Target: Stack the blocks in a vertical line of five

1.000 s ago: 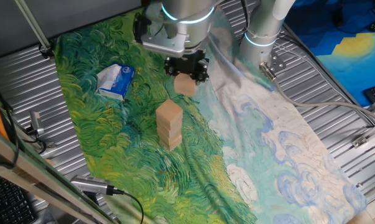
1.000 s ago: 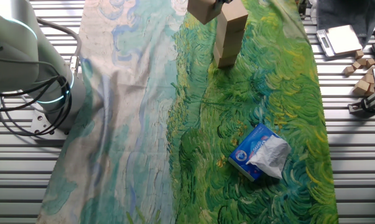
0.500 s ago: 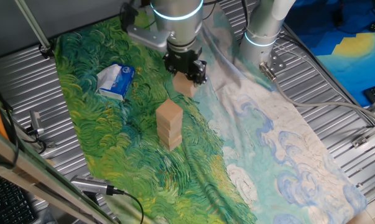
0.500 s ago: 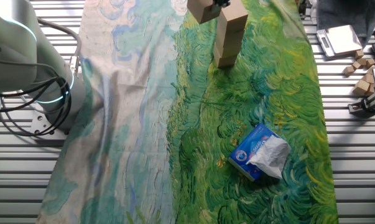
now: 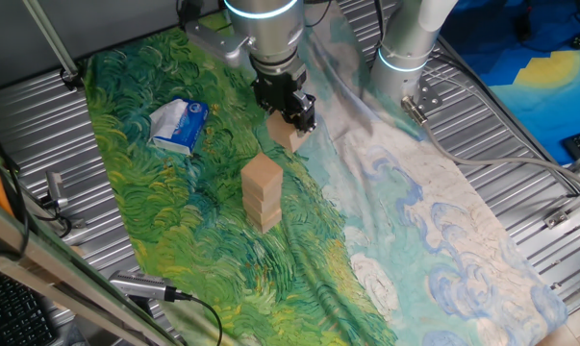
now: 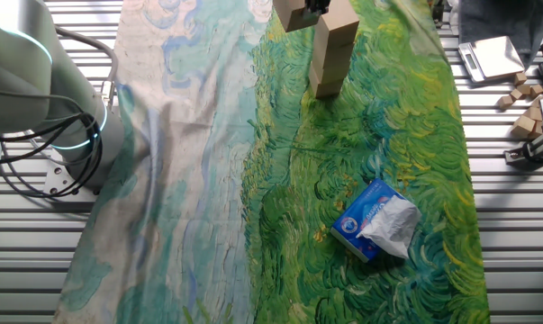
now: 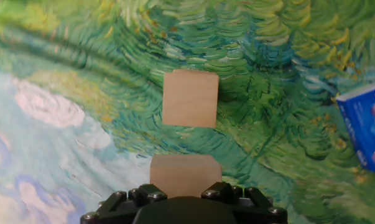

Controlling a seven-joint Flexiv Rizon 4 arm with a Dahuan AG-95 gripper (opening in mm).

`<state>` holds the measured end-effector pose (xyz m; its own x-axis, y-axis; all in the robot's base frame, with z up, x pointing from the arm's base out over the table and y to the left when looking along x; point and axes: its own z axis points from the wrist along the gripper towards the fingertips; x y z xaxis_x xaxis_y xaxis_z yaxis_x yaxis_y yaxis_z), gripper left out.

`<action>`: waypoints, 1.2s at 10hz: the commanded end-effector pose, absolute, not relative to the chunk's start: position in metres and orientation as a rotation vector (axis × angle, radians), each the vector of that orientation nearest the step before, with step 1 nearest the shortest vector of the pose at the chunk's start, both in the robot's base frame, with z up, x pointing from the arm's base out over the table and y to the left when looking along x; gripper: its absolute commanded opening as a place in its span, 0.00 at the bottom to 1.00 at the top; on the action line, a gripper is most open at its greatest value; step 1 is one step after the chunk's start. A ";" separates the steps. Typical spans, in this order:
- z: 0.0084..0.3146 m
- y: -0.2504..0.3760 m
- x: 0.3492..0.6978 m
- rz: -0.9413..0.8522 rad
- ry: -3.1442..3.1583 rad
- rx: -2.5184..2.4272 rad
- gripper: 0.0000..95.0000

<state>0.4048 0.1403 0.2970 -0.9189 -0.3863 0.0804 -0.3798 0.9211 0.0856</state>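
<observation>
A stack of three tan blocks (image 5: 263, 190) stands upright on the green part of the painted cloth; it also shows in the other fixed view (image 6: 333, 47). My gripper (image 5: 291, 119) is shut on another tan block (image 5: 288, 134), held in the air just behind the stack, well above the height of its top. In the hand view the held block (image 7: 185, 173) sits between my fingers (image 7: 185, 186), and the stack's top face (image 7: 190, 98) lies just ahead of it. In the other fixed view the held block (image 6: 294, 13) is left of the stack's top.
A blue-and-white soft packet (image 5: 179, 125) lies on the cloth left of the stack, also seen in the other fixed view (image 6: 376, 220). The second arm's base (image 5: 405, 58) stands behind. Loose wooden pieces (image 6: 526, 106) lie on the metal table off the cloth.
The wrist has turned, and the gripper with its block has turned with it. The stack and the packet have not moved.
</observation>
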 end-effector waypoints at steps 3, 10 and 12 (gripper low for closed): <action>0.297 0.141 0.405 -0.078 -2.989 0.606 0.00; 0.300 0.141 0.413 -0.047 -3.000 0.616 0.00; 0.306 0.144 0.430 -0.041 -2.992 0.623 0.00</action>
<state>0.4367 0.1455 0.3082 -0.9133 -0.3990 0.0823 -0.3965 0.9169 0.0449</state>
